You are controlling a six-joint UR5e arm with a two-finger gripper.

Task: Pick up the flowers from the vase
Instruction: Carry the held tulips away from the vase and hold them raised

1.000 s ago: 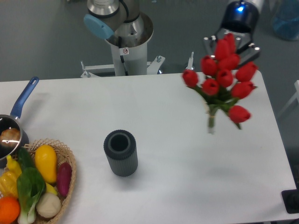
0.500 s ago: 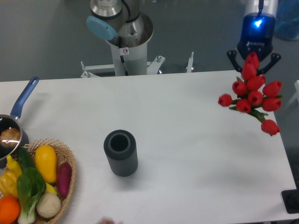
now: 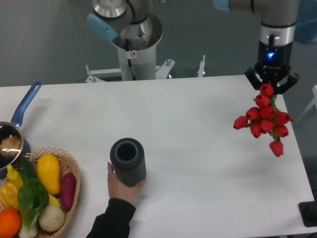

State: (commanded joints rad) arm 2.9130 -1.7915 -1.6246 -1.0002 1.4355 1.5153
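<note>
The flowers [image 3: 265,119], a bunch of red tulip buds with green leaves, hang above the table's right edge. My gripper [image 3: 270,85] is right above them, pointing down, its fingers closed around the top of the bunch. The dark grey ribbed vase [image 3: 128,161] stands upright and empty at the table's front centre-left, far from the gripper. A person's hand [image 3: 120,187] in a black sleeve touches the vase from the front.
A wicker basket [image 3: 68,164] of vegetables sits at the front left corner. A blue-handled saucepan [image 3: 15,132] is at the left edge. The robot base [image 3: 133,44] stands behind the white table [image 3: 198,148].
The gripper carried the flowers to the right, then lowered them over the right edge. A person's hand came in from the front and now holds the vase.
</note>
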